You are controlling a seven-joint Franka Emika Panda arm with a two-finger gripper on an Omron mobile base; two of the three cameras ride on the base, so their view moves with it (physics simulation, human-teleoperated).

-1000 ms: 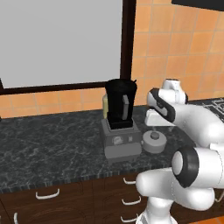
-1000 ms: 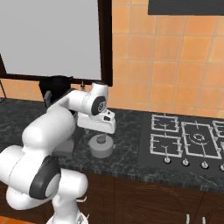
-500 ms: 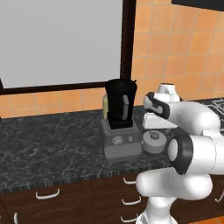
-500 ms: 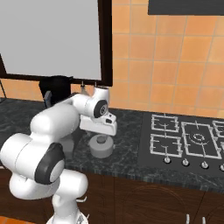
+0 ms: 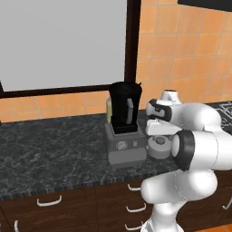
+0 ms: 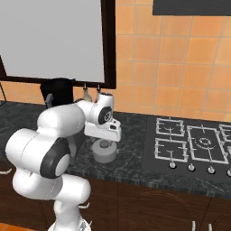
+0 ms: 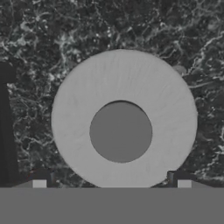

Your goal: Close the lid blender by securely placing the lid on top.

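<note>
1. The lid (image 7: 122, 120) lies flat on the dark marbled tabletop (image 5: 54, 154), knob up, just beside the blender (image 5: 124, 127) on the stove side. In the hand view it sits square under the camera, which suggests the arm has lined itself up straight over it.

2. The pincer (image 7: 111, 181) hangs directly above the lid with its two tips spread wide apart — one at each lower corner of the hand view, with nothing between them. They stand wider than the central knob, and I judge that is the point: room to come down around the knob rather than onto it.

3. From the left base view the hand is bent over the lid (image 5: 159, 144), low and close to it. Whether the tips already touch the disc I cannot tell.

4. The blender's black jar stands upright on its grey base near the wall, its top open and uncovered — so the closing itself is not yet done. Its handle faces out toward the room.

5. The lid (image 6: 104, 151) being so near the jar looks handy: a short lift and a sidestep should bring it over the mouth. The risk, as I see it, is the jar's height; the lid must rise clear of the rim and go down level, or it may sit cocked instead of seating securely.

6. The gas hob (image 6: 191, 142) lies well apart on the far side, out of the way.
</note>
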